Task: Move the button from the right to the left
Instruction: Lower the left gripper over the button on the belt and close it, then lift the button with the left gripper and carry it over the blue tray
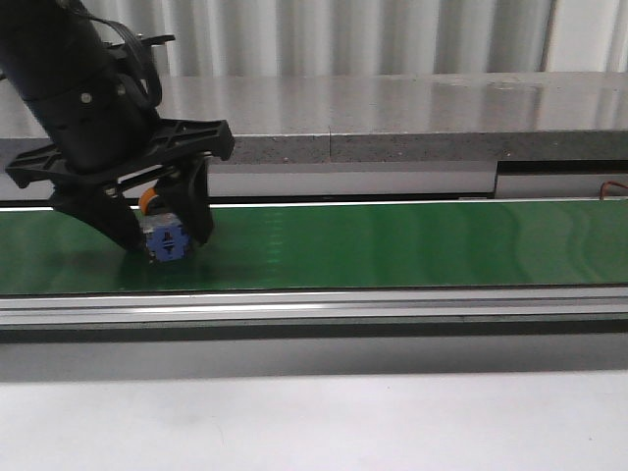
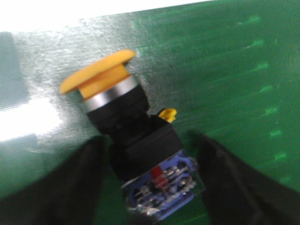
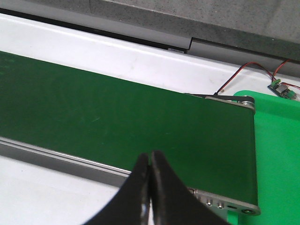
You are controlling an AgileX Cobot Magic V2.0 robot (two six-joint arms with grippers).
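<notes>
The button (image 1: 165, 238) lies on the green conveyor belt (image 1: 392, 245) near its left end, yellow-orange cap pointing away, blue contact block facing the camera. In the left wrist view the button (image 2: 126, 122) shows its yellow cap, black collar and blue block. My left gripper (image 1: 162, 231) is down at the belt with its fingers either side of the button. The jaws stand apart, with green belt showing beside the block; the gripper (image 2: 152, 187) is open. My right gripper (image 3: 150, 187) is shut and empty over the belt's near rail at the right end.
A grey stone ledge (image 1: 392, 118) runs behind the belt. A metal rail (image 1: 314, 309) borders its front, with white table (image 1: 314, 422) before it. A green tray (image 3: 276, 154) and red wires (image 3: 239, 75) lie past the belt's right end.
</notes>
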